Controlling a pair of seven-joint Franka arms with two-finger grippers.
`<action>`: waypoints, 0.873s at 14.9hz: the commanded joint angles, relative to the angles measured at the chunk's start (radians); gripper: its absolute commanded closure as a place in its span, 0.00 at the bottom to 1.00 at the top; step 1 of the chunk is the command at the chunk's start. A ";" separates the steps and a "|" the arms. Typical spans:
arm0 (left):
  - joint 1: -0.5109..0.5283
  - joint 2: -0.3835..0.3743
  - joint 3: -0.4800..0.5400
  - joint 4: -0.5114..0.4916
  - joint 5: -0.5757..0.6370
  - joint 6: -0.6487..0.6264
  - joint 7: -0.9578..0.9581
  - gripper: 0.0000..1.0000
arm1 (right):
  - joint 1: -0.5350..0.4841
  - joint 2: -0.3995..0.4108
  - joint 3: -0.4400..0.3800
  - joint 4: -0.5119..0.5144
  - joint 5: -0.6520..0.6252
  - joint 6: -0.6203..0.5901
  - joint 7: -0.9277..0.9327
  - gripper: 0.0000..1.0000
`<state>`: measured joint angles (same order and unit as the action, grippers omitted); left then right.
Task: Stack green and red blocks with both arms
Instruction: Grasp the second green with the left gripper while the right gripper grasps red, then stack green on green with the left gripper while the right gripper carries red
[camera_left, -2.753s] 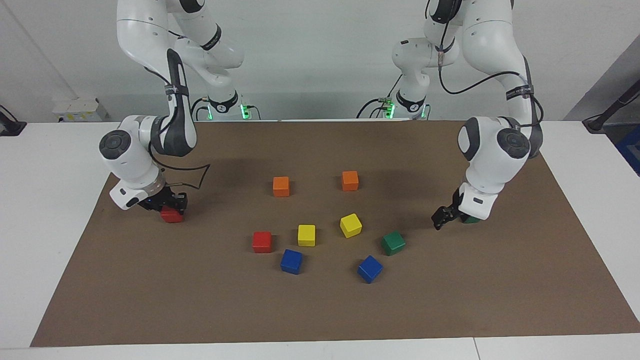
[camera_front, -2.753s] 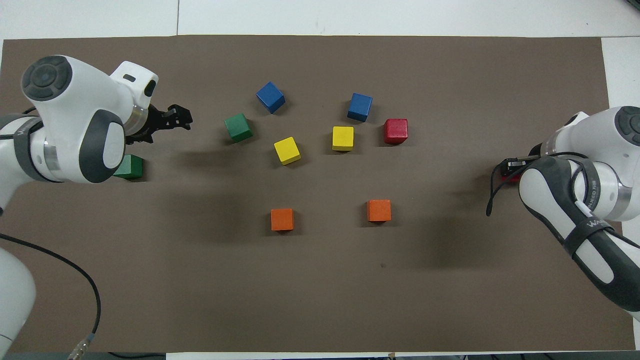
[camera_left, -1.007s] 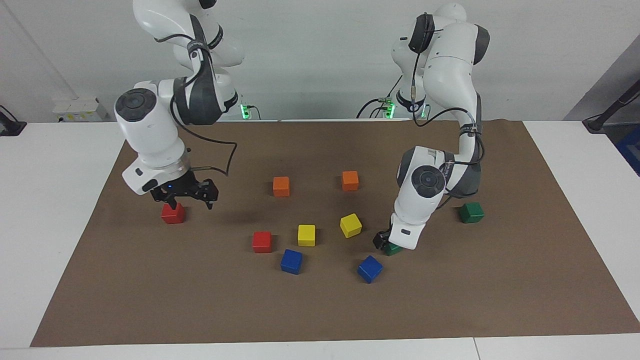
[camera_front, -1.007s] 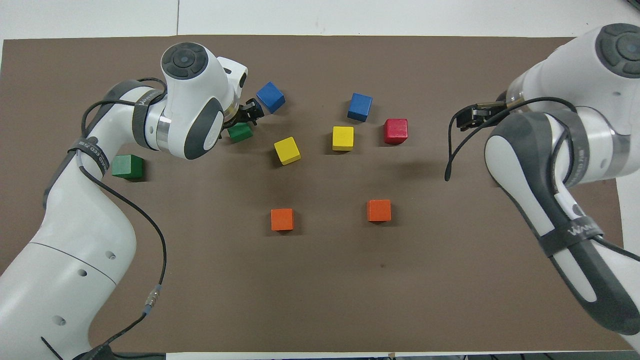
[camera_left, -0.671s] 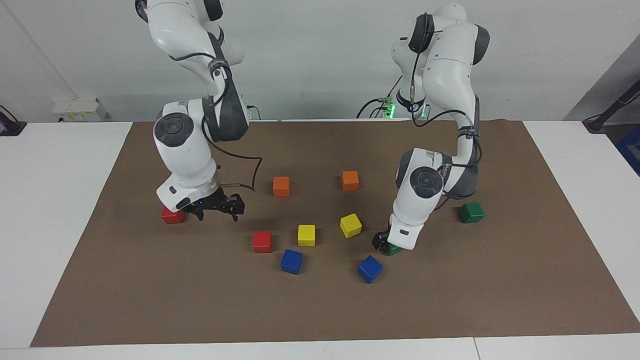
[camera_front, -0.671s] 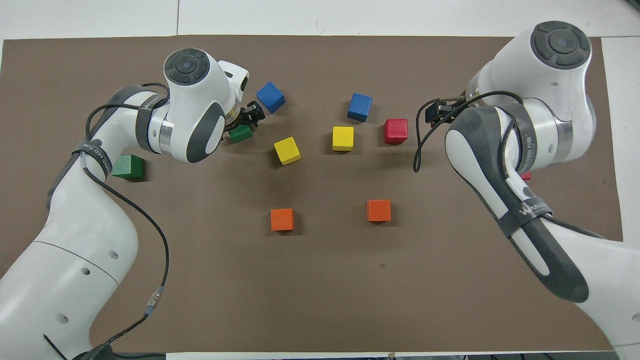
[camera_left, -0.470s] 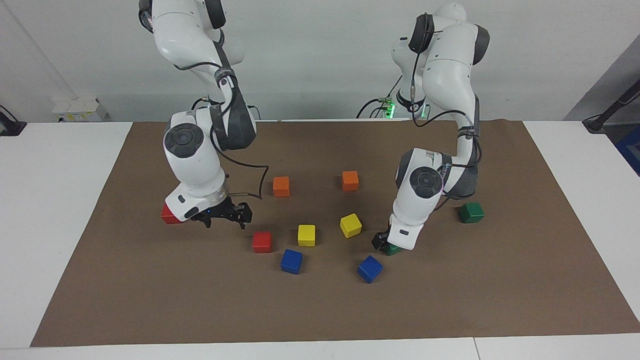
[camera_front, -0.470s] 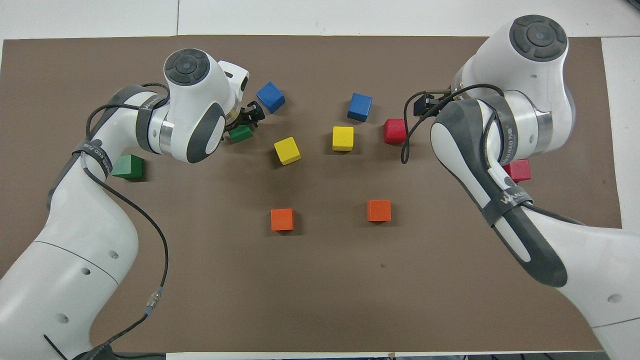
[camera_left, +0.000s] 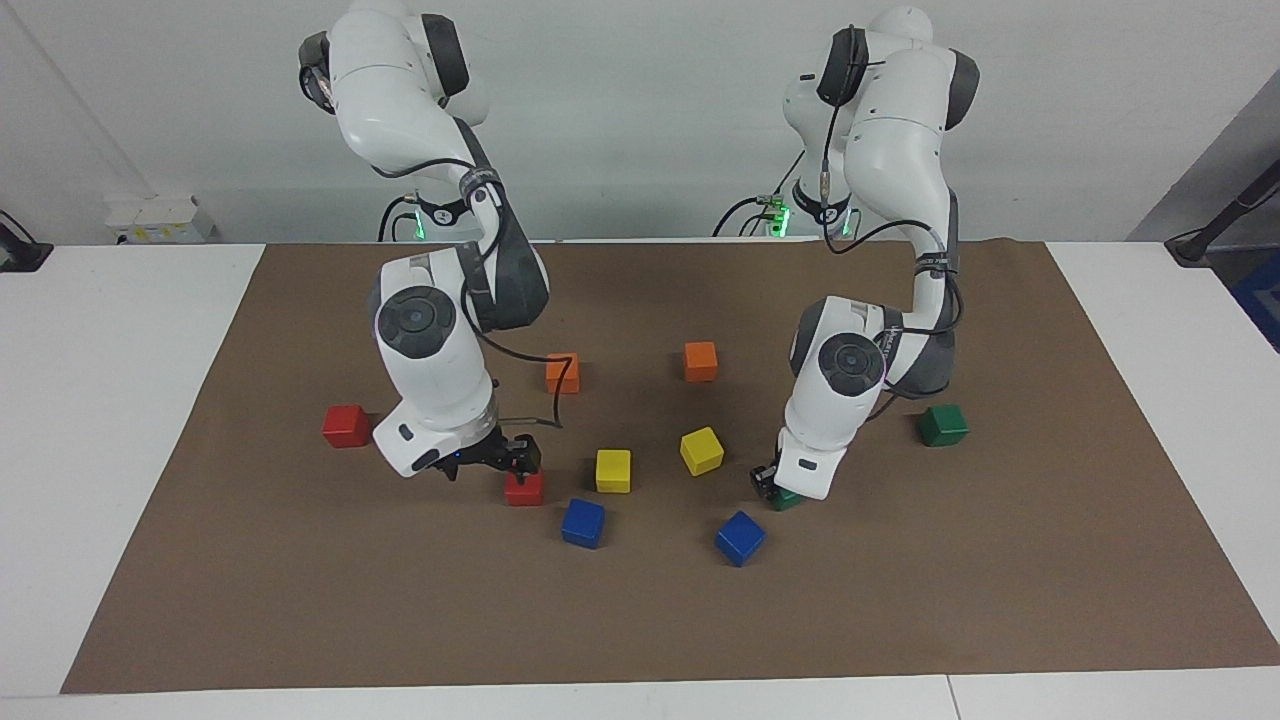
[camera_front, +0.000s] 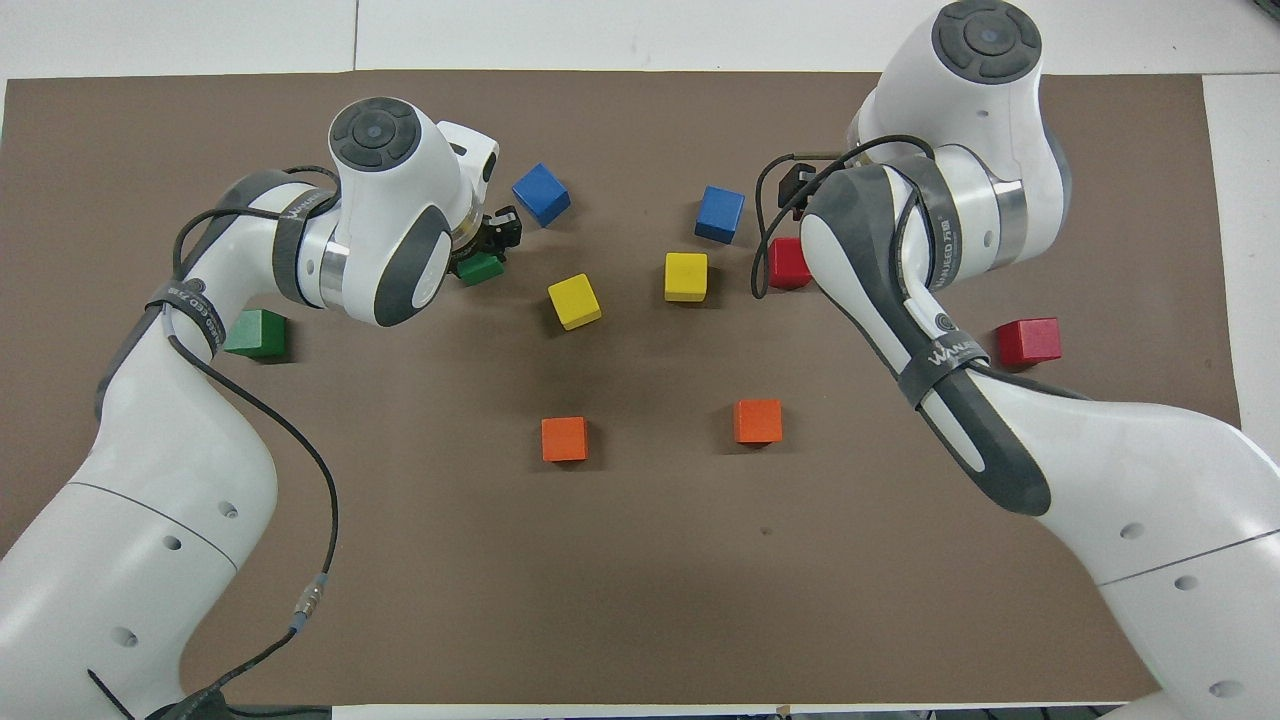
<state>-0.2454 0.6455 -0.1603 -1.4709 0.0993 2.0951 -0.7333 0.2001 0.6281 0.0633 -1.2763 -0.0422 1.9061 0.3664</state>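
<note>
One green block (camera_left: 788, 498) lies on the brown mat beside a blue cube, mostly hidden by my left hand. My left gripper (camera_left: 772, 484) is down at the mat and shut on it; both also show in the overhead view, the gripper (camera_front: 492, 243) and the block (camera_front: 480, 268). The second green block (camera_left: 942, 425) lies toward the left arm's end. My right gripper (camera_left: 490, 466) is open, high over a red block (camera_left: 524, 489) beside a yellow cube. The second red block (camera_left: 346, 425) lies alone toward the right arm's end.
Two orange cubes (camera_left: 562, 372) (camera_left: 700, 361) lie nearer to the robots. Two yellow cubes (camera_left: 613, 470) (camera_left: 702, 450) sit between the grippers. Two blue cubes (camera_left: 583, 522) (camera_left: 740, 537) lie farther out. The brown mat (camera_left: 900, 600) covers the white table.
My right gripper has left the red block at its end of the table, crossed to the middle red block and gone up. My left gripper moved to the middle green block and drew its fingers in.
</note>
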 joint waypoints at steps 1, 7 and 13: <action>-0.009 -0.010 0.011 0.027 0.016 -0.078 -0.018 1.00 | 0.025 0.074 -0.002 0.091 -0.013 -0.019 0.046 0.00; 0.101 -0.219 0.007 -0.092 0.010 -0.205 0.263 1.00 | 0.032 0.065 0.001 0.054 -0.001 0.040 0.075 0.00; 0.234 -0.340 0.010 -0.229 0.010 -0.231 0.586 1.00 | 0.022 0.002 0.001 -0.121 -0.002 0.139 0.068 0.00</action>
<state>-0.0615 0.3649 -0.1456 -1.6068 0.1020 1.8497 -0.2450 0.2290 0.6824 0.0585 -1.3078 -0.0422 2.0085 0.4241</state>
